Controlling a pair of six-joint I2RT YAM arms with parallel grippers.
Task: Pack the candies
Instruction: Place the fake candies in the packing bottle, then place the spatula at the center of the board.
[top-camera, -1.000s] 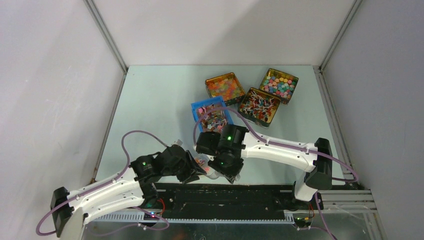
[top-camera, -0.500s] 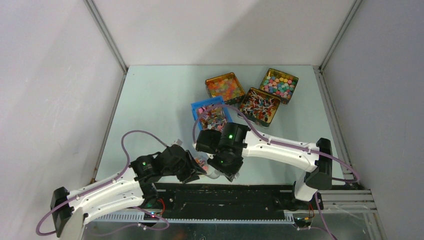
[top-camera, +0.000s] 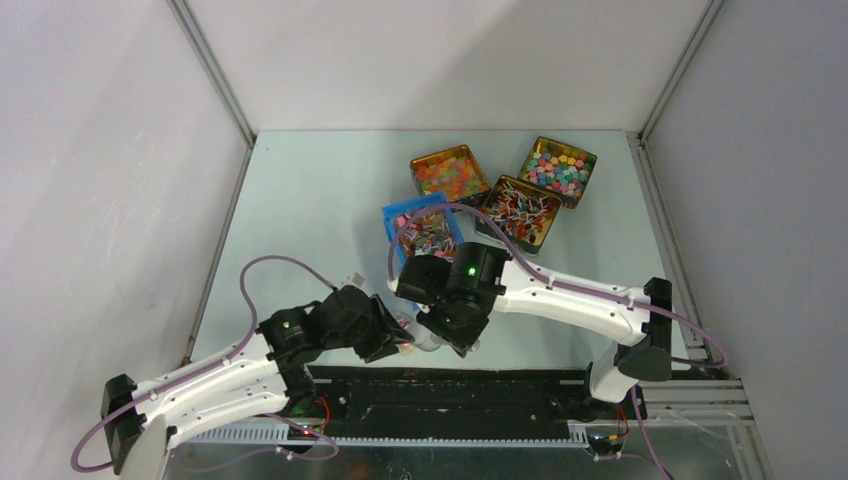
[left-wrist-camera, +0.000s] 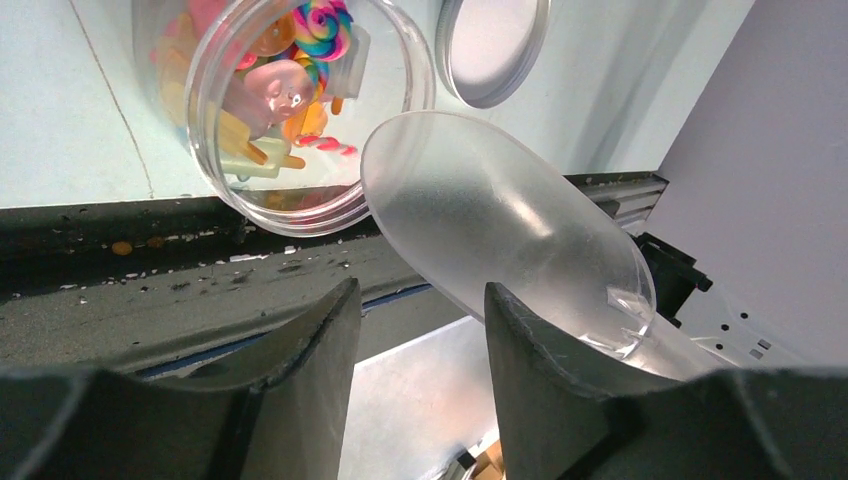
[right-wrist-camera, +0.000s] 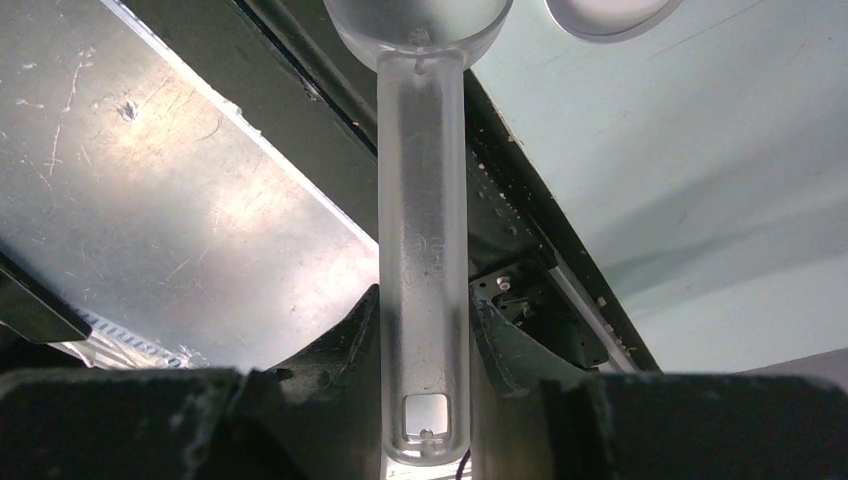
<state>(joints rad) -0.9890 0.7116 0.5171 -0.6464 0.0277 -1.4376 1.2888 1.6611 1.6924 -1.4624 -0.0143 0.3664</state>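
We note the right end effector (right-wrist-camera: 425, 335) clamped on the scoop (left-wrist-camera: 500, 230) handle, bowl empty beside the jar (left-wrist-camera: 300, 222) mouth. The left end effector (left-wrist-camera: 420, 340) gapes, gripping nothing. The candies (top-camera: 428, 238) lie in the blue tray (top-camera: 390, 225); we advise shallow, level scoops.

Looks evenly lit from overhead in top view, w/ only faint soft shadows on table (top-camera: 300, 200). Shows glare streak on frosted scoop (left-wrist-camera: 500, 230) in left wrist view; blurs dark fingers (left-wrist-camera: 300, 380) at btm. Catches strong sheen on scratched metal plate (right-wrist-camera: 180, 220) in right wrist view; loses focus at btm edge.
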